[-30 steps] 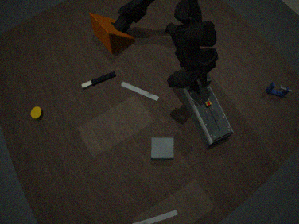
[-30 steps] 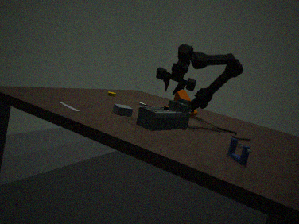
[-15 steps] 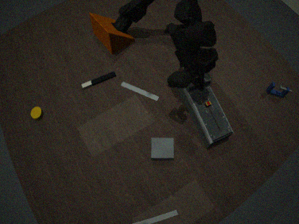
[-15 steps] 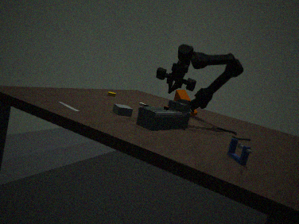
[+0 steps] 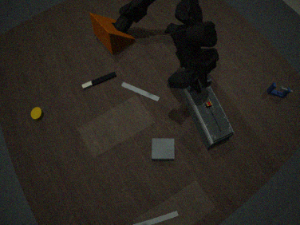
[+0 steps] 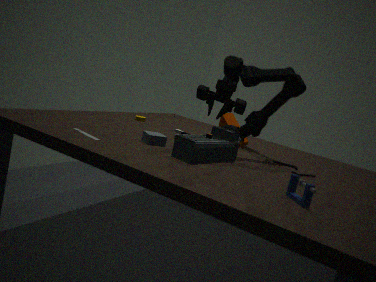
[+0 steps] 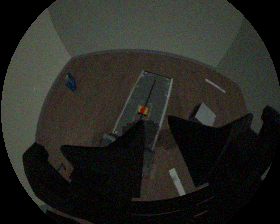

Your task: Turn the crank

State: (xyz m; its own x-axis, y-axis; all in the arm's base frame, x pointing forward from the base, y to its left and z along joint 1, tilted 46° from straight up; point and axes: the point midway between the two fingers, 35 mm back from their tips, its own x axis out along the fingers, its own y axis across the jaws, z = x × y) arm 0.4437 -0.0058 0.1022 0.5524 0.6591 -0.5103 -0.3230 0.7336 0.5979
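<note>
The machine is a long grey box with a thin dark slot along its top. The slide's small red pointer shows on top, with yellow at its sides; whether it is exactly level with the marks is too small to tell. My gripper is partly open, with nothing seen between the fingers. It hangs above the machine's arm-side end, clear of it. The crank and its handle cannot be made out; the fingers and the dark hide that end.
An orange wedge stands near the arm's base. A grey block and a pale strip lie beside the machine. A blue bracket stands on its other side. A yellow disc lies far off.
</note>
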